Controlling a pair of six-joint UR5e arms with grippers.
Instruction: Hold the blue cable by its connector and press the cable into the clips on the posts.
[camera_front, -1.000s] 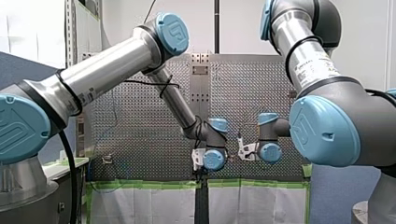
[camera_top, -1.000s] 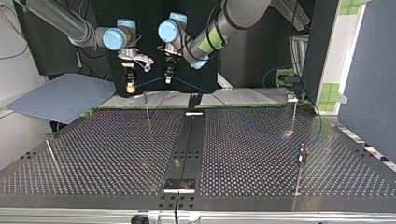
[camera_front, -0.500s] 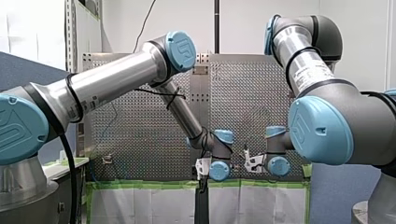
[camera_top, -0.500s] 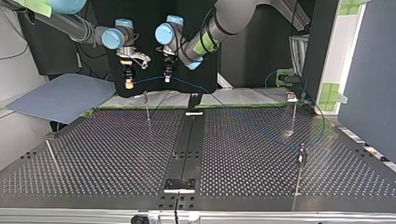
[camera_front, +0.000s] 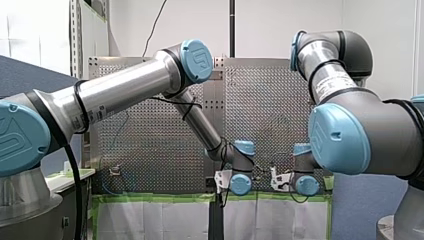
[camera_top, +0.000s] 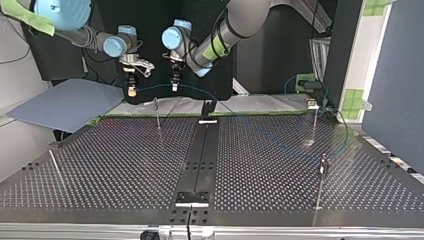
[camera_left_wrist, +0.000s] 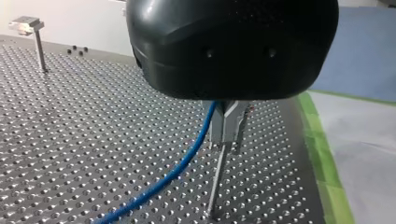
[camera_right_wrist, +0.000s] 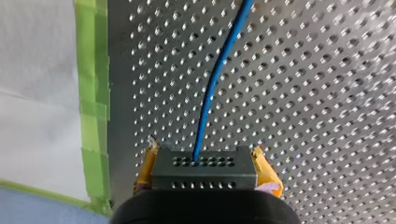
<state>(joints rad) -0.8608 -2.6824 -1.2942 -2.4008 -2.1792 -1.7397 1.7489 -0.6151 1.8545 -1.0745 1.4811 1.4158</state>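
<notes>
Status: thin blue cable (camera_left_wrist: 187, 161) pinched between left gripper (camera_left_wrist: 227, 140) metal fingers (camera_left_wrist: 220, 126), slim steel post (camera_left_wrist: 215, 182) just under them; right gripper (camera_right_wrist: 204, 161) yellow pads (camera_right_wrist: 145, 164) clamp dark perforated connector block (camera_right_wrist: 204, 173).

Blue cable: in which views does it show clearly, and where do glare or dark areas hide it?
Left wrist view: the blue cable stands out against the glinting table. Right wrist view: equally plain. Top view: thin, visible against the dark backdrop, nearly lost over the table's sheen.

Only an embossed UR logo reads, on my left arm's blue joint cap (camera_front: 199, 61).
</notes>
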